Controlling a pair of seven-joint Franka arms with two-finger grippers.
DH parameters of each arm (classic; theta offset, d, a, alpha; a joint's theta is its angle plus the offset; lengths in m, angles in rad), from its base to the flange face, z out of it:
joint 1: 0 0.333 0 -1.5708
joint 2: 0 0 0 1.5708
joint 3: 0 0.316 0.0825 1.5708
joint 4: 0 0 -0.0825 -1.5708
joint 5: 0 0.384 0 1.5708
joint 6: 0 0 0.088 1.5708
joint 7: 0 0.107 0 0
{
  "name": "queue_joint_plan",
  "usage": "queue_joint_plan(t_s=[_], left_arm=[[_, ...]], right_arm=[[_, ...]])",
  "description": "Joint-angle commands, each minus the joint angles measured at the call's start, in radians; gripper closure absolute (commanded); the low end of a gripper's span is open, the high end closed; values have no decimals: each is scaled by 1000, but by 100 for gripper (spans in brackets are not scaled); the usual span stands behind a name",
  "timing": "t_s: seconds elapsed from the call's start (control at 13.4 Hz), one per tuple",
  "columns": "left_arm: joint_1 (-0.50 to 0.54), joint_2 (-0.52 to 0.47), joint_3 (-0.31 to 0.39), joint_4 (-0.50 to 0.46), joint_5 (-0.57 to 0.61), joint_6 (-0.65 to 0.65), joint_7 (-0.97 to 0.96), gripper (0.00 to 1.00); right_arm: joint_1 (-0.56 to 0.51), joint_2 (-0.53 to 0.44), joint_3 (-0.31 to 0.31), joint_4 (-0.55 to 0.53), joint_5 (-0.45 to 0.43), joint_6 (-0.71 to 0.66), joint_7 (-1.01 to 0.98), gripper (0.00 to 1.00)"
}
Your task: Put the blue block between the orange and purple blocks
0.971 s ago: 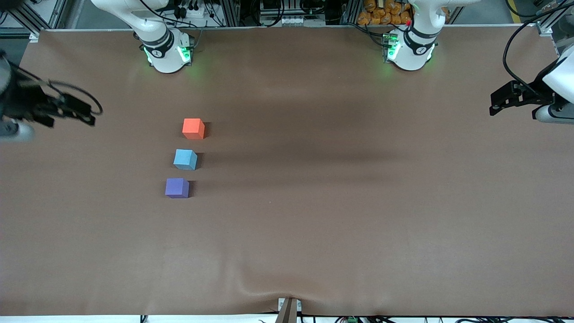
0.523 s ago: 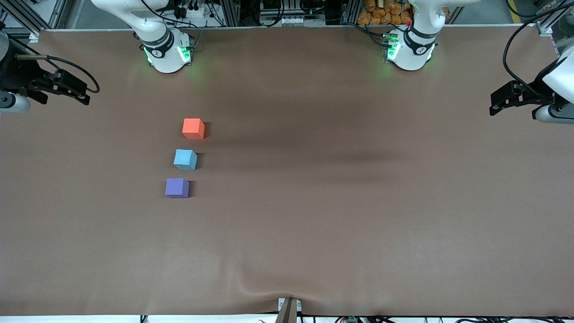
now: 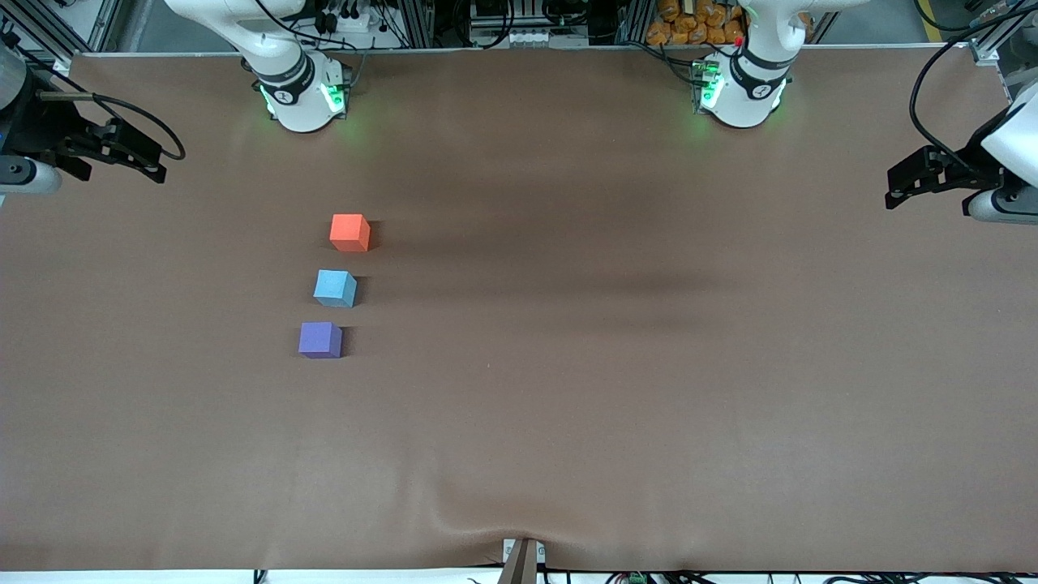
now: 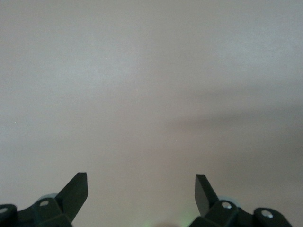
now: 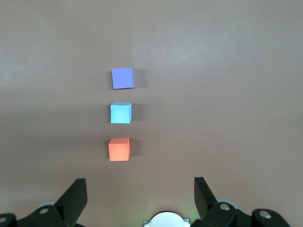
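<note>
Since a second ago the right gripper (image 3: 154, 162) has been moved level along the right arm's end of the worktop (image 3: 616, 389), away from the front camera, while the left gripper (image 3: 896, 188) and the three blocks are found unchanged. Both pairs of jaws are seen spread wide with nothing between them: in the right wrist view the right gripper (image 5: 140, 189) is shown parted above bare brown surface, and in the left wrist view the left gripper (image 4: 141, 187) is shown parted likewise over a plain stretch of the worktop. The right gripper is held in the air over the edge of the worktop at the right arm's end; the left gripper is held over the edge at the left arm's end, where its arm waits. Well apart from both, three cubes are laid in a slightly slanted row toward the right arm's end of the worktop. The orange block (image 3: 350, 232) is set farthest from the front camera, the purple block (image 3: 320, 340) nearest to it, and the blue block (image 3: 335, 289) is seen between the two, separated from each by a small gap and turned a little out of square with them. The same order is shown in the right wrist view: orange block (image 5: 119, 149), blue block (image 5: 120, 113), purple block (image 5: 122, 78).
</note>
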Motion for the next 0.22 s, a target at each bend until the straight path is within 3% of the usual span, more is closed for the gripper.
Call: queue_joint_plan(t_s=[0.0, 0.15], left_arm=[[11, 5, -5, 11, -5, 0, 15, 0], [11, 5, -5, 11, -5, 0, 17, 0]], right_arm=[[-23, -31, 16, -31, 5, 17, 3, 0], [-25, -30, 14, -31, 17, 19, 3, 0]])
